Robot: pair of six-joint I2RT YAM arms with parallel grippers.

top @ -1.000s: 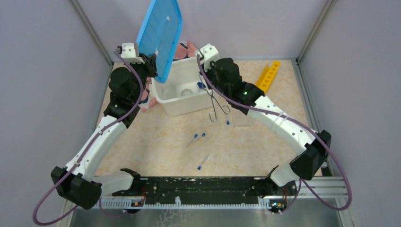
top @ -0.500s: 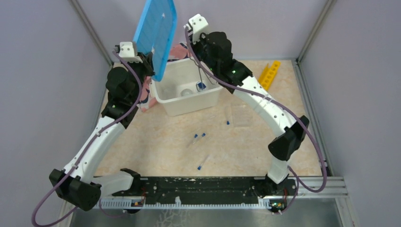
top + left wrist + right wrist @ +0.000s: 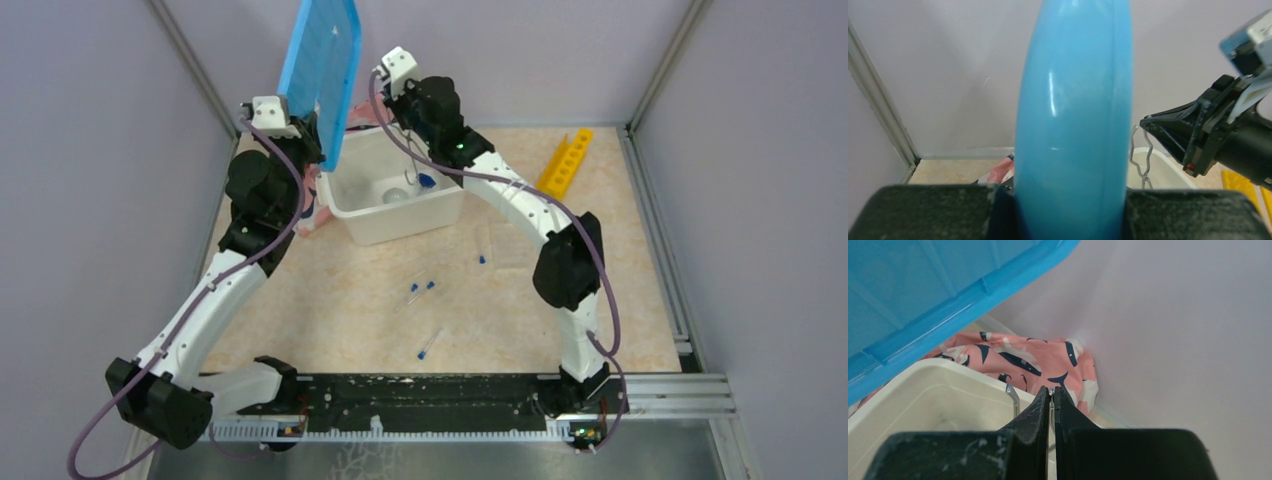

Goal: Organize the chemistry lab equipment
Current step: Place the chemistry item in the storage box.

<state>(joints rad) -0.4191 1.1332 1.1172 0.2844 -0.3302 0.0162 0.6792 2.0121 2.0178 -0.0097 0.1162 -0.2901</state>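
Left gripper (image 3: 1070,202) jaws clamped on lid (image 3: 320,70), upright at bin (image 3: 400,224) left edge. Right gripper (image 3: 1052,396) jaws pinched on tongs (image 3: 1140,156), hanging over bin. Ball (image 3: 397,196) inside bin. Tubes (image 3: 430,344) loose on tabletop (image 3: 330,300); rack (image 3: 565,160) far right.

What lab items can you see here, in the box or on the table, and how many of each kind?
Tubes with blue caps: 4 (all on the table)
Metal tongs: 1
White ball: 1
Yellow rack: 1
Total: 7
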